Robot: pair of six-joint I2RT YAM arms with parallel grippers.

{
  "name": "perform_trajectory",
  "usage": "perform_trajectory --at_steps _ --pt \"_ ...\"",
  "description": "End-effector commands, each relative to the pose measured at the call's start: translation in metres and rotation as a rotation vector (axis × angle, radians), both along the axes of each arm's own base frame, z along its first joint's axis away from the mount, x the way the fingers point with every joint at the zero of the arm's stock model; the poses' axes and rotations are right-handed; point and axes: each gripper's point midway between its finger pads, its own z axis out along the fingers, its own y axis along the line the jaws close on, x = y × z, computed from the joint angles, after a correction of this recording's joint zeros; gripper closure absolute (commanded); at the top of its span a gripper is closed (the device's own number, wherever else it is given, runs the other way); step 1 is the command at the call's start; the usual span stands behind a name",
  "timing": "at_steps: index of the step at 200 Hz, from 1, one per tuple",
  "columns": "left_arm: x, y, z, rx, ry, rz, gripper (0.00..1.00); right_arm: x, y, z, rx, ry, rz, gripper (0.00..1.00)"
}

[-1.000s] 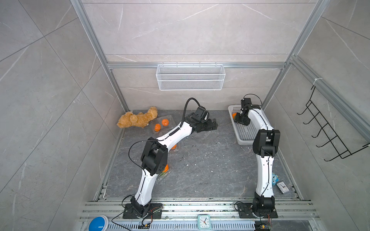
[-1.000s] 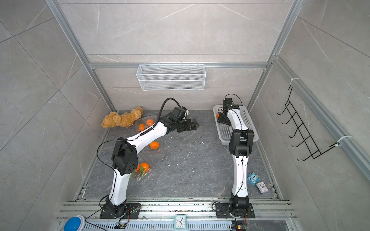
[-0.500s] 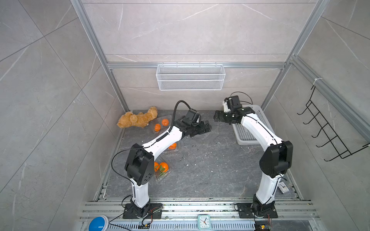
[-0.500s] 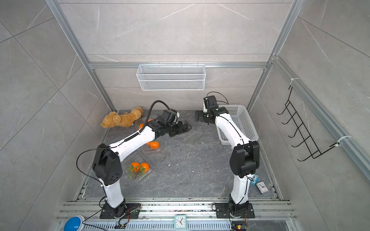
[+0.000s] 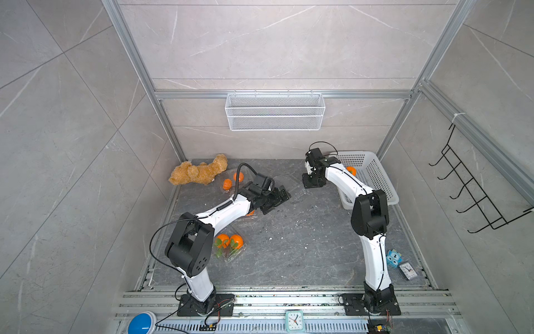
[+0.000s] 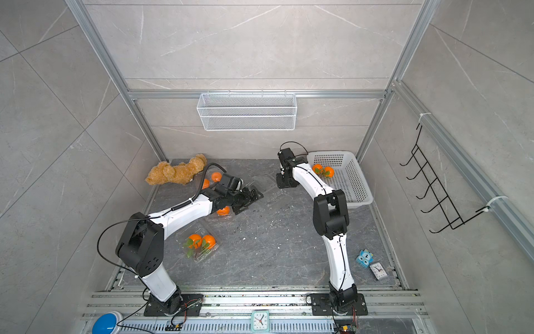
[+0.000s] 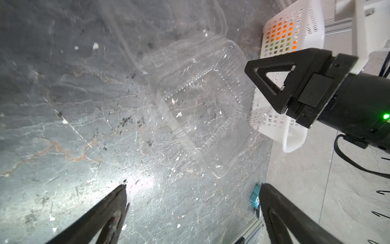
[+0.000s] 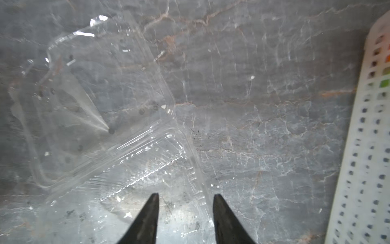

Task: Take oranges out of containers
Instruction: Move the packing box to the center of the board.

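An empty clear container lies open on the floor between the arms. My right gripper points down over it, open, its fingertips on either side of the container's rim. My left gripper hovers wide open beside the same container, holding nothing. Two oranges lie in the white basket. Two more oranges sit in a container by the left arm. Another pair of oranges sits in a container near the teddy. One orange shows under the left forearm.
A tan teddy bear lies at the back left. A wire-mesh basket hangs on the back wall and a black hook rack on the right wall. A blue toy and a small clock lie at the front right.
My right arm swung from the white basket over to the empty container and rose slightly, its jaws narrowing. My left arm drew back toward the front left, still open.
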Motion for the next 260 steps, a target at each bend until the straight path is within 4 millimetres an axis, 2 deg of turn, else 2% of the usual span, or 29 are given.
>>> perform_trajectory --at_steps 1,48,88,146,175,215,260 --pt "0.008 -0.015 0.015 -0.094 -0.020 -0.003 0.01 -0.012 -0.001 -0.008 -0.030 0.033 0.015 0.60" --pt "0.016 -0.028 -0.007 -0.119 0.034 -0.001 0.01 -0.034 -0.010 -0.024 -0.045 0.052 -0.003 0.63" --pt "0.020 -0.033 -0.015 -0.113 0.045 -0.002 0.01 -0.052 -0.016 -0.038 -0.040 0.081 -0.027 0.65" --pt "0.021 -0.032 -0.020 -0.099 0.050 0.000 0.00 -0.064 -0.019 -0.035 -0.028 0.054 -0.074 0.76" --pt "0.026 -0.024 -0.010 -0.080 0.028 0.008 0.00 -0.069 -0.023 -0.031 -0.048 0.002 -0.082 0.83" --pt "0.044 -0.011 0.023 -0.058 -0.052 0.032 0.00 -0.082 -0.028 -0.037 -0.083 -0.079 -0.080 0.91" --pt "0.076 -0.030 0.039 -0.079 -0.082 0.021 0.00 -0.103 -0.027 -0.043 -0.138 -0.175 -0.080 0.95"
